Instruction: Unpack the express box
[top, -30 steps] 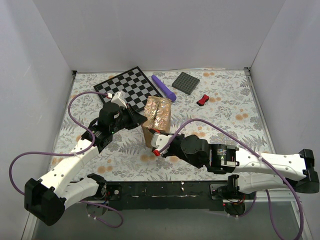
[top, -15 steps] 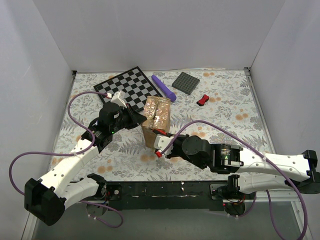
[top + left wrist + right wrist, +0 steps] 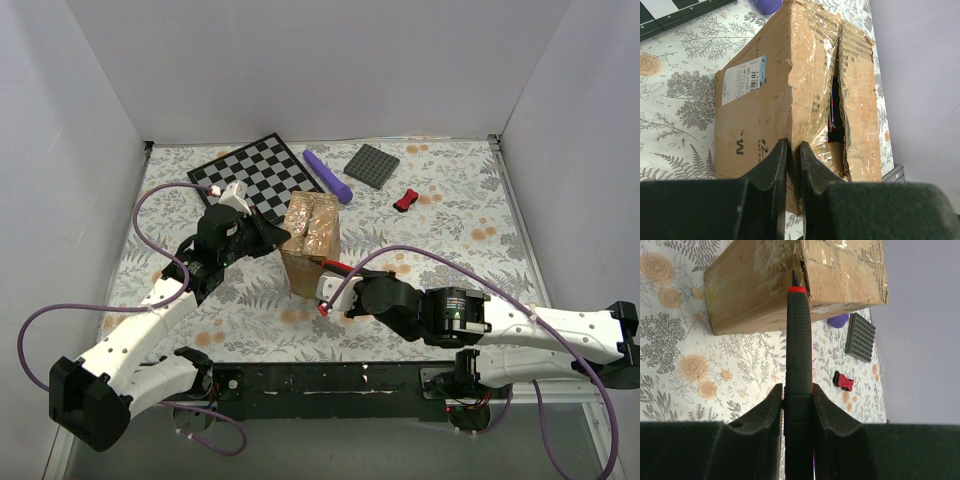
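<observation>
The express box [image 3: 312, 235] stands mid-table, tape glinting on its top flaps. The left tool [image 3: 278, 238] meets its upper left edge. The right tool [image 3: 335, 285] sits just at its near side, gripping a black-and-red knife [image 3: 322, 308]. Behind, on the floral table [image 3: 450, 220], lie a checkerboard [image 3: 255, 178], a purple stick [image 3: 328, 175], a dark grey plate [image 3: 372, 165] and a small red piece [image 3: 405, 200].

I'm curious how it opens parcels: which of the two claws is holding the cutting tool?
The right gripper: it clamps a black cutter, tip at the express box. The left gripper only pinches the box's taped edge.
</observation>
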Tool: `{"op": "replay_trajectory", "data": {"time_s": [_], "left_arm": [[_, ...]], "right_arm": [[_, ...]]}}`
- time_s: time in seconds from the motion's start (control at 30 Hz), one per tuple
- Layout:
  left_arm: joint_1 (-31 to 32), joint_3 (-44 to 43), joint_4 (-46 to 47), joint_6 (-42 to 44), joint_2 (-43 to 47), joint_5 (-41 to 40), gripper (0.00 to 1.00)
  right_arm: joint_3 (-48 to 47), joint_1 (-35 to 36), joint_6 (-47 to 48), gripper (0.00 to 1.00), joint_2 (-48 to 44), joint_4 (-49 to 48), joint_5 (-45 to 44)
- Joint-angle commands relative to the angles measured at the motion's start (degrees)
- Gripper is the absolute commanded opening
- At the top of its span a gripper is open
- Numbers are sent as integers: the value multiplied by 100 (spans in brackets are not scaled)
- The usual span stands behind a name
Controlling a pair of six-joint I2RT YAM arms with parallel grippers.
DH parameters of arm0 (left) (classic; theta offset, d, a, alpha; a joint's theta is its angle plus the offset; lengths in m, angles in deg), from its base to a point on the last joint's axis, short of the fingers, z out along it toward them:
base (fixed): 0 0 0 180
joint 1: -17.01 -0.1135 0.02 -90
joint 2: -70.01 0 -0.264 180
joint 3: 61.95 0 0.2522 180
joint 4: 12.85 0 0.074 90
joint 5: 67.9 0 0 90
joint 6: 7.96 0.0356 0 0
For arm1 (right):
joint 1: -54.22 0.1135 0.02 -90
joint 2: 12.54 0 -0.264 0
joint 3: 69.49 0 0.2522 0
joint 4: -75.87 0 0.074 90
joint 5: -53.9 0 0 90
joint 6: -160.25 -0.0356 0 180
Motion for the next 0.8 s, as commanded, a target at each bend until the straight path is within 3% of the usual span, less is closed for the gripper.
{"op": "replay_trajectory", "data": {"time_s": [0.0,0.2,0.33,0.5,0.6,0.7,0.77], "left_arm": [[-45,-124,-237,218,10,-222,0],[-46,-72,-105,192,36,-152,0],[-54,-28,114,192,80,-46,2],[-45,-106,343,201,115,182,45],[-46,-186,492,69,247,25,60],[-45,-256,651,-19,326,-169,68],[-54,-361,633,-28,309,-248,68]], "right_arm": [[-253,-39,30,1,-216,146,-375],[-280,-39,-85,1,-672,-573,-24],[-113,-39,-111,1,-1156,-1959,-14],[265,-48,-41,1,-1228,-3263,-743],[327,-74,-154,1,-929,-3641,-1244],[449,-188,-400,1,-700,-3878,-1544],[450,-424,-646,1,-543,-3879,-1755]]}}
